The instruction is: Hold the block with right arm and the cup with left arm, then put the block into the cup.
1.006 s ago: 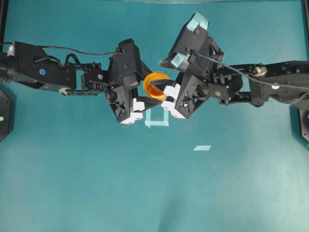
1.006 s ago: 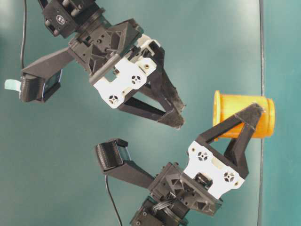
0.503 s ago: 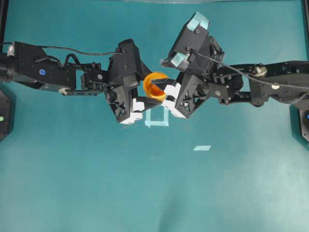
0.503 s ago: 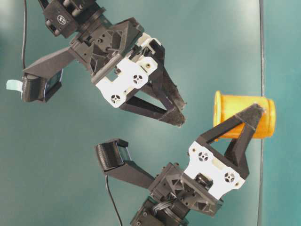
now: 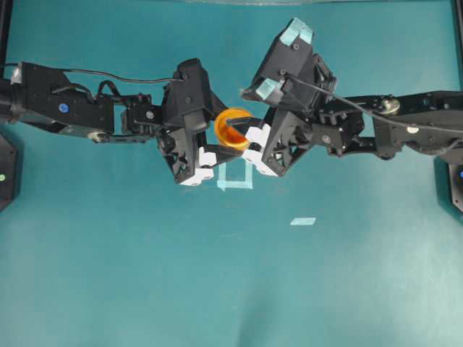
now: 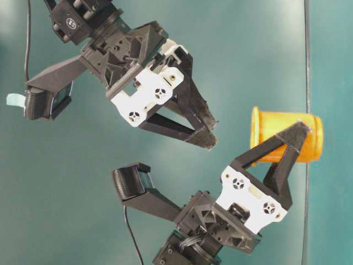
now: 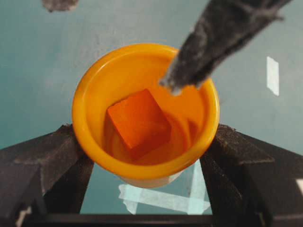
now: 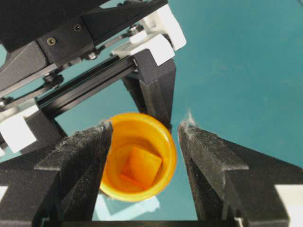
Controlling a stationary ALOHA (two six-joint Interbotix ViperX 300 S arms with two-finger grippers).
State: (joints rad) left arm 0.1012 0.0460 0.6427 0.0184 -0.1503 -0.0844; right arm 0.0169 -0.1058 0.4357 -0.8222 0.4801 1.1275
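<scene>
The yellow-orange cup (image 5: 226,123) is held off the teal table between the jaws of my left gripper (image 5: 226,141), the untaped arm. The left wrist view shows the cup (image 7: 94,142) clamped on both sides by my left gripper (image 7: 144,137), with the orange block (image 7: 138,124) lying inside it. My right gripper (image 5: 239,143), on the blue-taped arm, is open and empty just above the rim. In the right wrist view my right gripper (image 8: 144,137) straddles the cup (image 8: 165,146) and the block (image 8: 140,168). The table-level view shows the cup (image 6: 278,124) in my left gripper (image 6: 295,141) and my right gripper (image 6: 201,135) apart from it.
A pale tape square (image 5: 235,177) lies on the table directly under the cup and also shows in the left wrist view (image 7: 165,198). A short tape strip (image 5: 303,221) lies to the lower right. One right finger (image 7: 213,33) hangs over the cup's rim.
</scene>
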